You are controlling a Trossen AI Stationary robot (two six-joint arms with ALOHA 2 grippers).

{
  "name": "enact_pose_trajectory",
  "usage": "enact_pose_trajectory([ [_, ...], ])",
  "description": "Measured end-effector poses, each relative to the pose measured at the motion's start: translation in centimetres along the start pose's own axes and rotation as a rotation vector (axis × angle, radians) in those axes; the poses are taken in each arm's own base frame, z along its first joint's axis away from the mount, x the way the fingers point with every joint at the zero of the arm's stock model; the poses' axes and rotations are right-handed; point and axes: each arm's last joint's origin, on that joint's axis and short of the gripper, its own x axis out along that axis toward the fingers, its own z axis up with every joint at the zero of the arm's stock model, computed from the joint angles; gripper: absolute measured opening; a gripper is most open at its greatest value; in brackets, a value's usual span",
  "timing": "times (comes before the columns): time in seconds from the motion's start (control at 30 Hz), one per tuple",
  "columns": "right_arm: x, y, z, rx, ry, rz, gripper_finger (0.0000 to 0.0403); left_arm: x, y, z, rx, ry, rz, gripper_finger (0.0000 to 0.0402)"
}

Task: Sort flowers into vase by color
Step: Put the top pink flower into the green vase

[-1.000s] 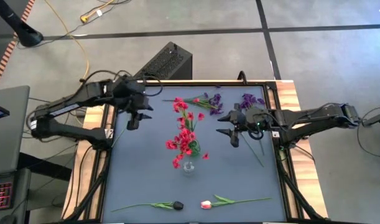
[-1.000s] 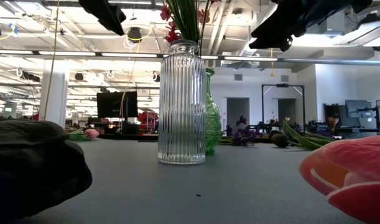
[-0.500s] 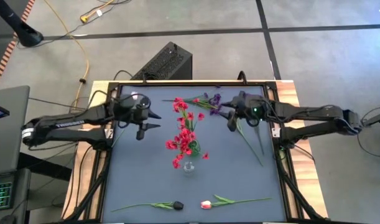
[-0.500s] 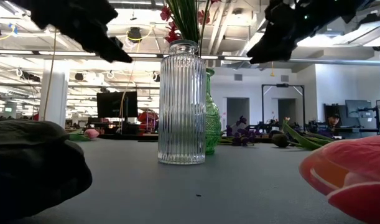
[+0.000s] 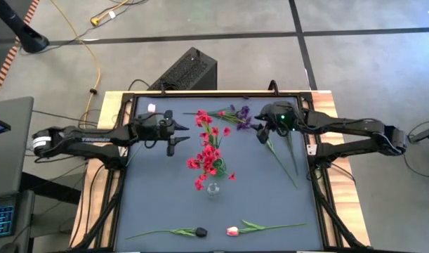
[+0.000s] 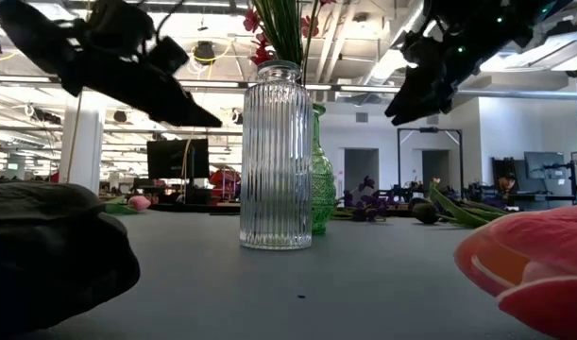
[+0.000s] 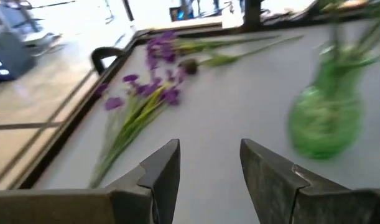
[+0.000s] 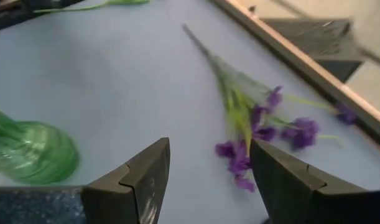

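Two grippers, fingers parted, nothing grasped. Right gripper (image 5: 262, 133) hangs at upper right over loose purple flowers (image 5: 240, 114), likely the next pick. Left gripper (image 5: 173, 135) waits left of centre. Red flowers (image 5: 208, 151) already stand in clear vase (image 6: 276, 156); tulips (image 5: 232, 230) lie at bottom of the surface (image 5: 151, 197).

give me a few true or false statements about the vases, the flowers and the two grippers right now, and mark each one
1. The clear ribbed vase holds red flowers. True.
2. Both grippers hold a flower. False: the left gripper and right gripper are open and empty.
3. A dark tulip and a pink-white tulip lie on the table near its front edge. True.
4. The purple flowers stand in the green vase. False: they lie on the table.
5. The green vase lies tipped over. False: it stands upright.
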Motion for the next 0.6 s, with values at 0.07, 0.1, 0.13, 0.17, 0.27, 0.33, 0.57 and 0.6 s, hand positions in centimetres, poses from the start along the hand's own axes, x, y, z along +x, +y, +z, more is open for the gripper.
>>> enact_pose_trajectory([
  [0.07,0.6,0.0,-0.2,0.003,0.032,0.026,0.0249,0.7,0.8,-0.2,-0.003,0.049,0.036,0.0157],
  [0.1,1.0,0.0,-0.3,0.002,0.048,0.032,0.0249,0.9,1.5,-0.2,-0.036,0.087,0.071,0.0157],
  [0.13,1.2,0.1,-0.5,0.002,0.061,0.033,0.0249,1.0,2.3,-0.2,-0.091,0.130,0.111,0.0157],
  [0.17,1.5,0.2,-0.6,-0.002,0.074,0.036,0.0249,0.9,3.1,-0.3,-0.156,0.190,0.156,0.0157],
  [0.27,2.1,0.6,-0.9,-0.016,0.104,0.046,0.0249,0.2,4.8,0.0,-0.269,0.387,0.245,0.0157],
  [0.33,2.5,1.0,-1.1,-0.026,0.114,0.056,0.0249,-0.7,5.5,0.6,-0.344,0.540,0.297,0.0157],
  [0.57,3.0,1.7,-1.2,-0.069,0.105,0.080,0.0249,-3.8,5.2,1.4,-0.524,0.946,0.435,0.0157],
  [0.6,3.0,1.8,-1.2,-0.080,0.105,0.083,0.0249,-4.2,4.9,1.0,-0.543,0.995,0.442,0.0157],
])
